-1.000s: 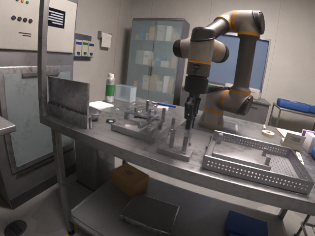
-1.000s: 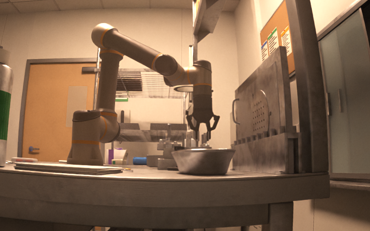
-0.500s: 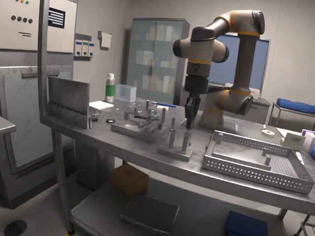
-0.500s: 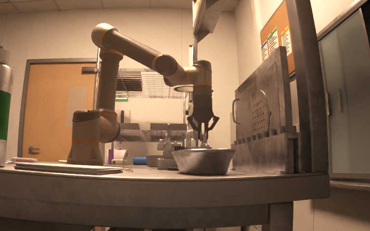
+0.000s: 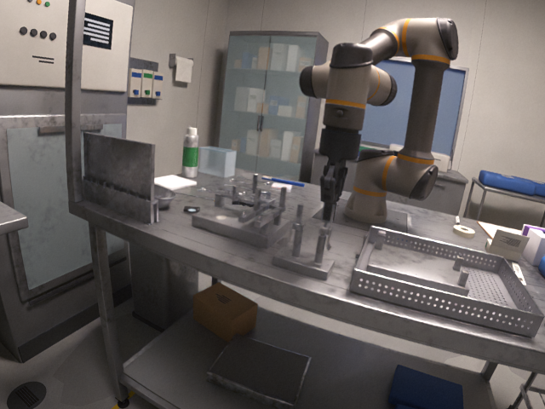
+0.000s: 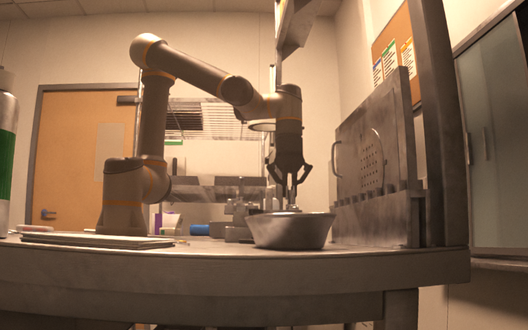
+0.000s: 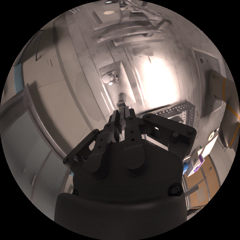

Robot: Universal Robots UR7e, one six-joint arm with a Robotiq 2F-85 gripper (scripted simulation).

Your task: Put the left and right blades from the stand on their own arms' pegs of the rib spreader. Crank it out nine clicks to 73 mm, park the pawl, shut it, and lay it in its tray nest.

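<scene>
One blade (image 5: 322,240) (image 7: 121,100) stands upright on the right post of the small stand (image 5: 303,263), and its top is clamped in my closed gripper (image 5: 327,215) (image 6: 289,193) (image 7: 122,116). The other blade (image 5: 297,233) (image 7: 109,78) stands on the stand's left post, apart from the fingers. The rib spreader (image 5: 253,207) (image 7: 132,29) rests on a raised steel block to the left of the stand, toward the back of the table. The perforated tray (image 5: 444,277) with its nest lies to the right of the stand. A bowl hides the stand's base in the second side camera.
The tray's near corner (image 7: 179,110) lies close beside the stand. A steel bowl (image 6: 290,229) and an upright steel panel (image 5: 119,176) stand at the table's left end. A bottle (image 5: 190,152), a clear box and a blue pen sit at the back. Tape and boxes lie far right.
</scene>
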